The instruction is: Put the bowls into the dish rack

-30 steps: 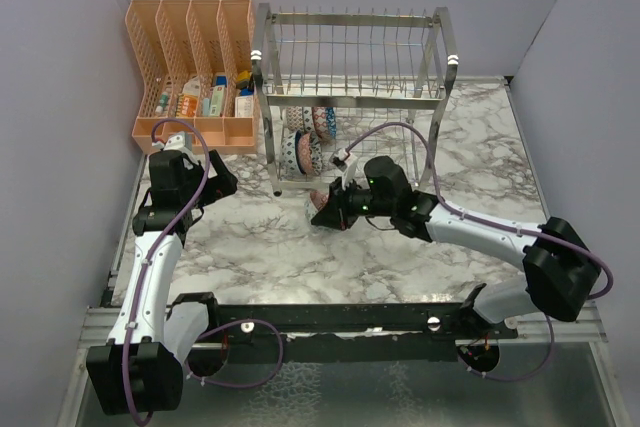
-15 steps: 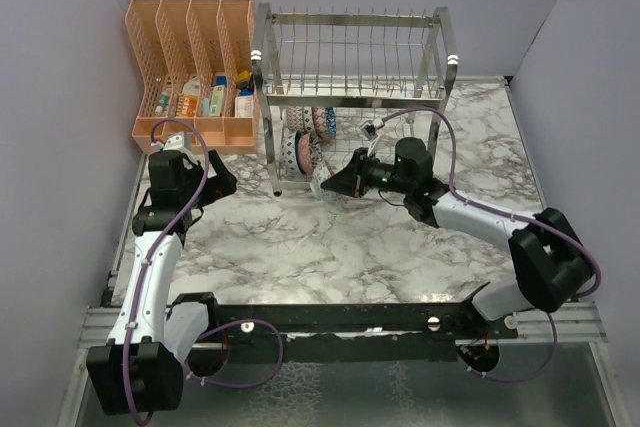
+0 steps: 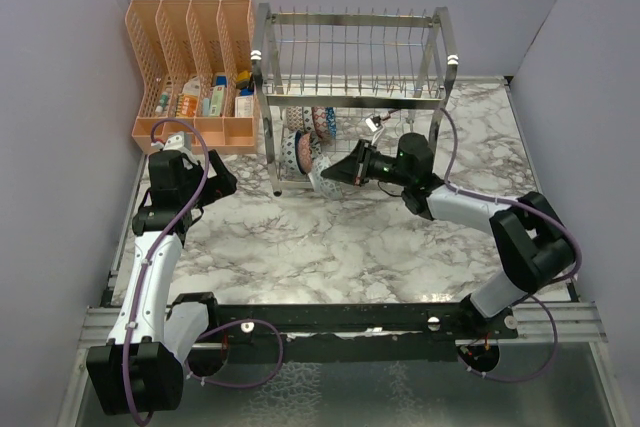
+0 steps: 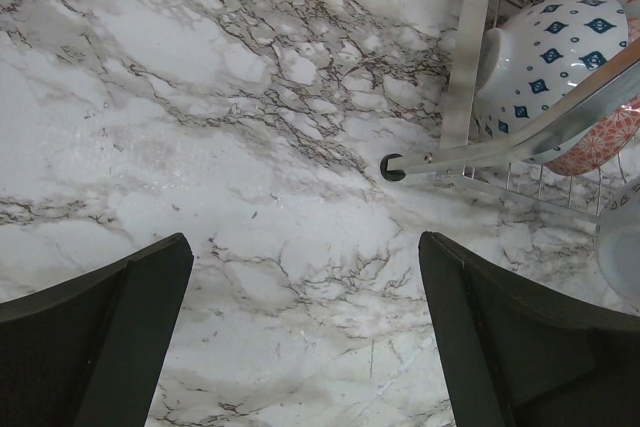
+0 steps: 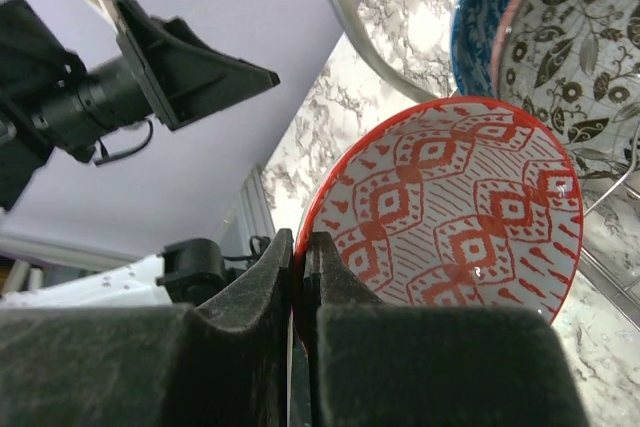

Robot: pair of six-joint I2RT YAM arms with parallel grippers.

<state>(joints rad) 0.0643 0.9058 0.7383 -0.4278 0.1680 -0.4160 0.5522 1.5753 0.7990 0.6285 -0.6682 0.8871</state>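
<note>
R gripper (image 5: 300,250) fingers are pinched tight on the rim of a red & white bowl (image 5: 450,212), tipped on its side at the front of the dish rack (image 3: 350,47) low shelf, just beside other bowls (image 3: 303,139) standing in there. L gripper (image 4: 300,327) fingers are wide apart w/ nothing between them, over the marble table (image 4: 200,97) near a rack foot
</note>
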